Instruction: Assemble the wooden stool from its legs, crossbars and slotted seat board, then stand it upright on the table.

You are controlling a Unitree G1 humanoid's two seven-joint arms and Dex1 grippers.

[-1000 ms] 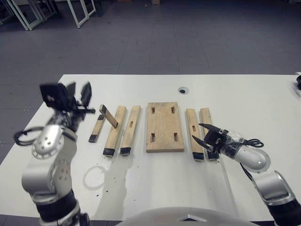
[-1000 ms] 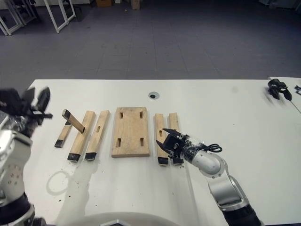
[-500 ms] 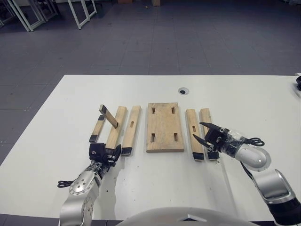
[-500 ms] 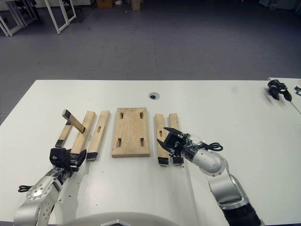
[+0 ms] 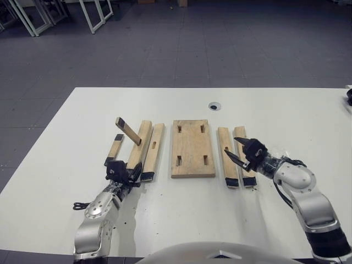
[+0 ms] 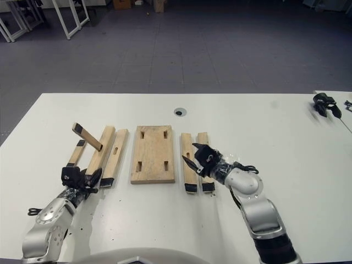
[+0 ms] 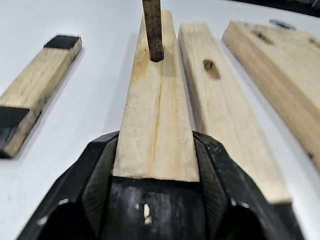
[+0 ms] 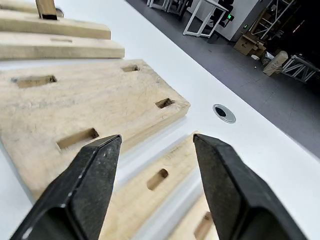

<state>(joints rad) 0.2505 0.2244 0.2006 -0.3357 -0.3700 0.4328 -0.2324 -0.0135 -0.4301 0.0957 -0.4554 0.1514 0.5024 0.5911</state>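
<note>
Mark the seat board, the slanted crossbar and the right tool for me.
Rectangular slotted wooden seat board (image 5: 192, 149), left eye view, bare centre.
Short slanted dark-tipped wooden crossbar (image 5: 127, 132), left eye view, mid-length.
Right tool (image 5: 230, 145), left eye view, between its open fingertips.

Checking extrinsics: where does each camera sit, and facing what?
Left eye view: head, facing forward and down over the white table and rectangular slotted wooden seat board; left arm and right arm show.
Right eye view: same head, same scene, both arms.
Left wrist view: left wrist, looking along the pale wooden leg holding a short crossbar; own jaws clamp its end.
Right wrist view: right wrist, facing the seat board; open jaws flank another slotted leg.
Both wrist views share the seat board.
</note>
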